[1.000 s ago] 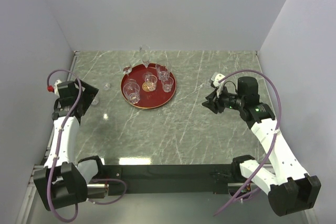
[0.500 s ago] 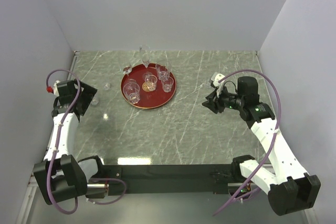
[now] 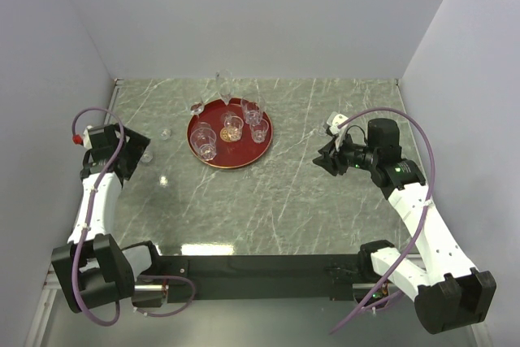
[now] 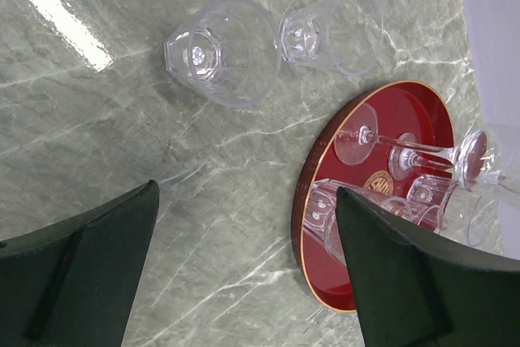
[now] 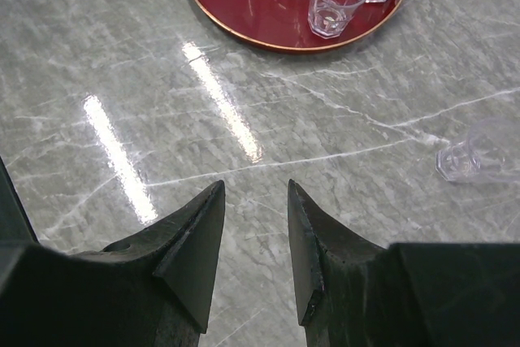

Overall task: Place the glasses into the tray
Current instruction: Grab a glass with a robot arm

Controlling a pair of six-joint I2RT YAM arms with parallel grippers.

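Dark-red tray (image 3: 244, 153) sits far-centre on tabletop (image 3: 309, 201), several glasses (image 3: 232, 126) standing in it. Two tumblers (image 4: 223, 50) stand on the tabletop just beside the tray rim, near L pincer (image 4: 248, 193), which is wide apart and empty. R pincer (image 5: 253, 188) is slightly apart and empty; a lone tumbler (image 5: 479, 152) is off to its side, standing upright.

I see the round dark-red tray (image 3: 231, 166) left of centre, nearer the far edge, with several clear glasses (image 3: 232, 126) inside. Two tumblers (image 4: 221, 52) sit on the marble between it and the left edge.
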